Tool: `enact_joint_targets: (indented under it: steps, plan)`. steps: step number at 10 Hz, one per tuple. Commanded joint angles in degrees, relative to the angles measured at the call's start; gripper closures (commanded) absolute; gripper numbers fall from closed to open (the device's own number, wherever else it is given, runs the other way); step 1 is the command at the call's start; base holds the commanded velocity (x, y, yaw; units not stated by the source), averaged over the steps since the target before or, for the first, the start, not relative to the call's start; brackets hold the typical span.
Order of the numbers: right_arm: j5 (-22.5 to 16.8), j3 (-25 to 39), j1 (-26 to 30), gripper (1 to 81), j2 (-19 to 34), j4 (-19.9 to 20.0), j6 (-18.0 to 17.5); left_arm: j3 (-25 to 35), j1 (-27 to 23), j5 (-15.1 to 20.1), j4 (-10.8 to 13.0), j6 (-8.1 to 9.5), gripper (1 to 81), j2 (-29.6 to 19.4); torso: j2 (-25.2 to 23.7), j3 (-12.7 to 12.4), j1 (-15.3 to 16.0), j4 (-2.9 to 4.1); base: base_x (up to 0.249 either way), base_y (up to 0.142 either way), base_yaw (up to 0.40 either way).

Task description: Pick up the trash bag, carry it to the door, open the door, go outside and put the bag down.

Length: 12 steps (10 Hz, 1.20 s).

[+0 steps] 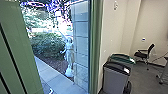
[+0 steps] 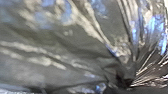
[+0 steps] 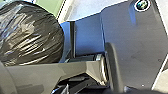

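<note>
The black trash bag (image 2: pixel 82 50) shows very close in the left wrist view, its shiny plastic drawn into creases that meet at a gathered spot. In the right wrist view the bag (image 3: pixel 32 35) bulges round and full beside the robot's own dark plate. A green door panel (image 1: pixel 23 55) stands at the left in the head view, and a green upright (image 1: pixel 95 45) stands near the middle. Daylight and paving show between them. How either gripper stands cannot be made out.
Beyond the green panel are a paved walk (image 1: pixel 53 78), a bush (image 1: pixel 47 45) and a block wall (image 1: pixel 81 47). A statue (image 1: pixel 69 52) shows pale beside that wall. Indoors, two bins, one black-topped (image 1: pixel 113 77) and one green-topped (image 1: pixel 122 58), stand against the wall, with a chair (image 1: pixel 145 53) farther back.
</note>
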State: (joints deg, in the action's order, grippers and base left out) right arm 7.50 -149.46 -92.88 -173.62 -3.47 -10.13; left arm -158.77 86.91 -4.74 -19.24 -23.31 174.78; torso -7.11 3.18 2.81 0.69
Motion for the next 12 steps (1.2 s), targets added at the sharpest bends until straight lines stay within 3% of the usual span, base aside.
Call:
enact_joint_targets:
  steps: [1, 7, 12]
  plan:
    - [-3.5, 0.4, 2.0, 1.0, -0.7, -0.7, 0.4, 0.1, -2.8, 3.0, 0.5, -0.07, 81.1, 0.1, 0.0, 0.0, 0.0, 0.00, 0.000, 0.000, 0.000]
    - [-3.5, 0.3, 2.1, 1.0, -0.8, -0.7, 0.4, -0.1, -2.9, 3.0, 0.9, -0.16, 81.1, -0.1, 0.0, 0.0, 0.0, 0.00, 0.000, 0.000, 0.000]
    - [-3.4, 0.3, 2.0, 1.0, -0.8, -0.5, 0.4, -0.1, -2.9, 3.1, 1.1, -0.33, 81.1, -0.2, 0.0, 0.0, 0.0, 0.00, 0.000, 0.000, 0.151]
